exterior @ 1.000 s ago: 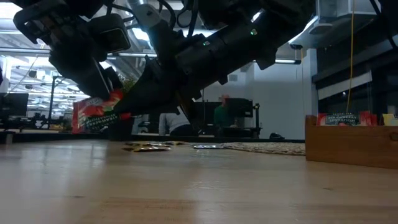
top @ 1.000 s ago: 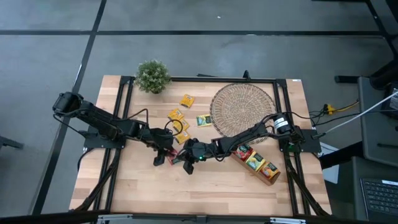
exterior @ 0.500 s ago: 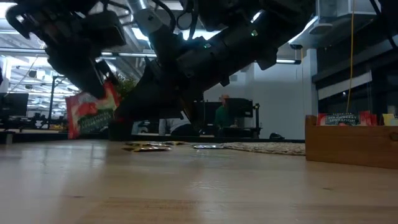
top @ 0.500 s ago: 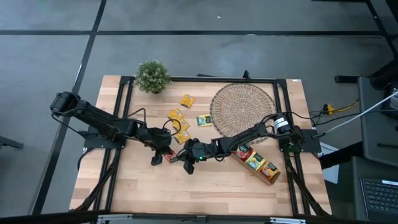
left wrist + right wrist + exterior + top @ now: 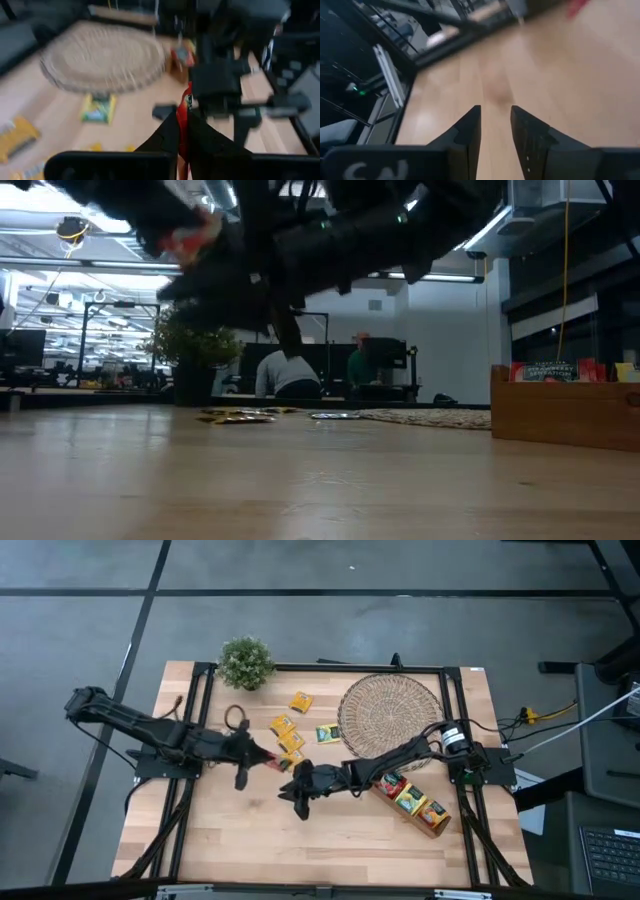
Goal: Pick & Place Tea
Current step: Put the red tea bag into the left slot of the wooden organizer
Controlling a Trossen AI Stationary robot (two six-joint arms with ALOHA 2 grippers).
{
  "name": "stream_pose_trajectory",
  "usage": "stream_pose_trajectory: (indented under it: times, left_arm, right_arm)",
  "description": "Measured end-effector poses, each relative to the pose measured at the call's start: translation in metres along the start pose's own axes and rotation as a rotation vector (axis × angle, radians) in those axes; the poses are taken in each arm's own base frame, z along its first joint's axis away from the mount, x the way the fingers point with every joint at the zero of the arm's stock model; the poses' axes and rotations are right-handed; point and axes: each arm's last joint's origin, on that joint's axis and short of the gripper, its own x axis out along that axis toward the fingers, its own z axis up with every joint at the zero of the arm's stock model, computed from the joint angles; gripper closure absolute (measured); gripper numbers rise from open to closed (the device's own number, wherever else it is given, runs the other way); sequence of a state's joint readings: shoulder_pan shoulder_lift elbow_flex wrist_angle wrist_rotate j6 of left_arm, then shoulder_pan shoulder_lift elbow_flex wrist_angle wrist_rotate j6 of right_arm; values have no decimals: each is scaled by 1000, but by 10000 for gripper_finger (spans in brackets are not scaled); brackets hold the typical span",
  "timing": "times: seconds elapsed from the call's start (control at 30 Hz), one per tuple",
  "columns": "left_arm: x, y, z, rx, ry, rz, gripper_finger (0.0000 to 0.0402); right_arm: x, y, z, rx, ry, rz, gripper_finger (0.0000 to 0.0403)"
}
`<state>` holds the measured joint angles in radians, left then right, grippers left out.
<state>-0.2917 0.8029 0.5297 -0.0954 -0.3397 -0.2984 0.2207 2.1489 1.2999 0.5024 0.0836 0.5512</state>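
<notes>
High view, left claw: pressed together on a red tea sachet, held up off the worktop, left of centre
Left wrist view: red tea sachet stands edge-on between the two dark fingers
Right claw: just right of and nearer than the left claw, above bare worktop; fingers parted with a narrow gap, nothing between them
Yellow sachets: lying flat just beyond the claws; another yellow one farther back
Green sachet: touching the left rim of the woven mat
Wooden tray: right near side, red and yellow sachets standing inside
Potted plant: far left corner
</notes>
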Motion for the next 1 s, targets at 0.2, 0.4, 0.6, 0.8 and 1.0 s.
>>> stream_pose_trajectory:
  times: [0.2,0.4,0.6,0.8,1.0]
  left_arm:
    - [-17,-7,18,29,-201,-24,389]
    - [-32,-10,37,64,-415,1,389]
    - [-42,-13,53,98,-582,-4,389]
    - [-46,-12,59,92,-654,1,389]
    - [-48,-12,62,90,-690,1,389]
  right_arm:
    - [-19,10,38,-84,-110,13,295]
    - [-49,22,83,-188,-298,-95,295]
    - [-68,35,107,-271,-444,-87,295]
    - [-74,41,117,-337,-575,-61,295]
    - [-80,45,125,-371,-678,-44,295]
